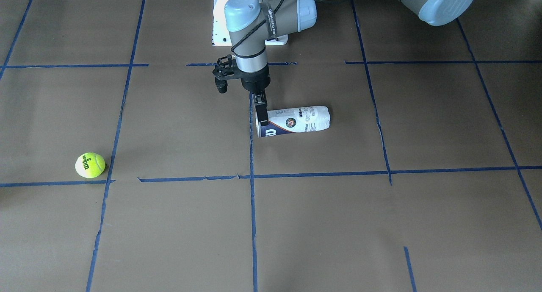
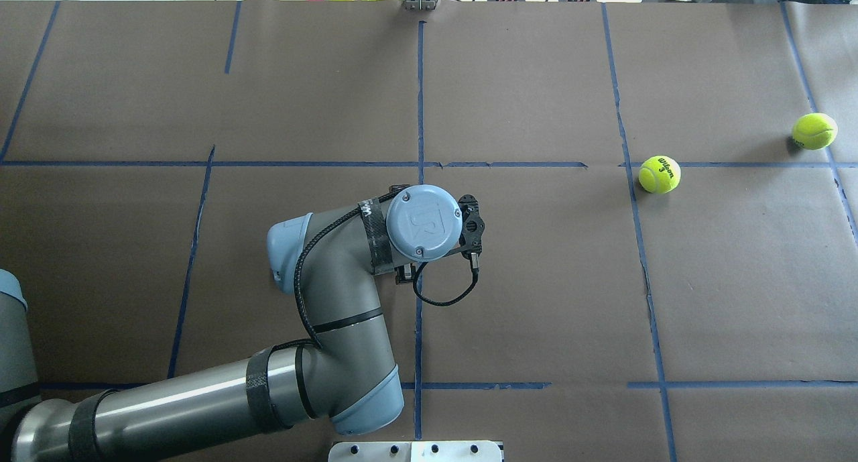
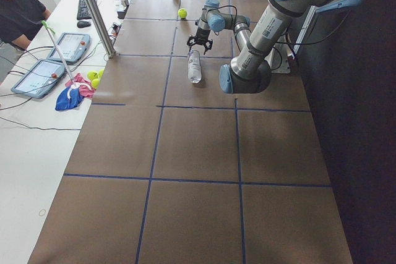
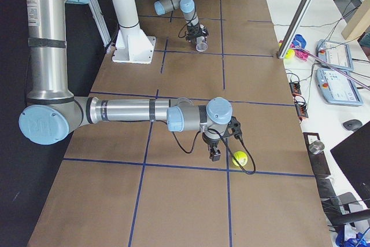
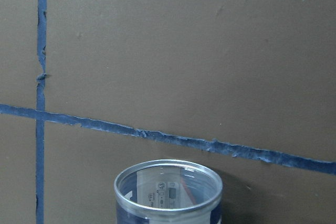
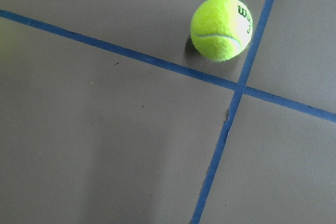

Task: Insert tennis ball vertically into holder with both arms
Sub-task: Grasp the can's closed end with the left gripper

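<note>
The tennis ball [image 1: 89, 165] is seen on the bench [image 1: 322, 224] beside crossing blue tape [image 6: 239, 90], the right claw [image 4: 215, 155] poised near it, its width not to be told; farther off, the holder [image 1: 296, 121] is laid sideways, its open end seemingly straddled by the left claw [image 1: 260, 116]; it is not gripped.

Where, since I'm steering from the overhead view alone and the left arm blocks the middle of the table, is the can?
Observer: Beneath the left arm; the front-facing view shows the can lying on its side on the table.
Operator: Which way does its mouth point?
Observer: Towards the robot's right; the left wrist view looks into that open end.
Operator: And the left gripper?
Observer: The left gripper hangs at the open end; it is open, not gripping the can.
</note>
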Available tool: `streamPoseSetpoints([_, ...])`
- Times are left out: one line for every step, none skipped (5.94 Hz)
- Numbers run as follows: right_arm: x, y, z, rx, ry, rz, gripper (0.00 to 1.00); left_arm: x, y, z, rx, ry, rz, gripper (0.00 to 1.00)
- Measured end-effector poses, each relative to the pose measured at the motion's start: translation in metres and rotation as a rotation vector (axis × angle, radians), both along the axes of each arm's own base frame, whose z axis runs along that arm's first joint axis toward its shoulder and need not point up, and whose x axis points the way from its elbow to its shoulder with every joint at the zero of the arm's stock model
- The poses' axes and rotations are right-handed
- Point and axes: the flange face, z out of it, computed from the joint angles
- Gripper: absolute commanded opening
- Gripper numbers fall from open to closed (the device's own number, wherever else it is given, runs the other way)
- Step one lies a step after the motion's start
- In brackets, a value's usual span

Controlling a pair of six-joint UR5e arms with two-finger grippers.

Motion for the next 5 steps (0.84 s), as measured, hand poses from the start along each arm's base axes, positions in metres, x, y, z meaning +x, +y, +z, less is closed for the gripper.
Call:
streamPoseSetpoints([0.0,0.0,0.0,0.0,0.001,0.0,1.0,0.004,0.001,0.003,0.006,-0.01,-0.003,1.0])
streamPoseSetpoints([0.0,0.0,0.001,-0.001,0.001,-0.001,1.0,0.007,0.0,0.006,0.006,-0.018,-0.006,1.0])
streamPoseSetpoints([-0.001,0.0,0.002,-0.004,0.001,-0.002,1.0,0.01,-0.001,0.011,0.002,-0.029,-0.007,1.0])
streamPoseSetpoints([-0.002,0.0,0.004,-0.007,0.001,-0.004,1.0,0.015,-0.003,0.017,0.0,-0.037,-0.01,1.0])
streamPoseSetpoints([-0.003,0.0,0.004,-0.008,0.001,-0.006,1.0,0.019,-0.006,0.023,0.006,-0.042,-0.017,1.0])
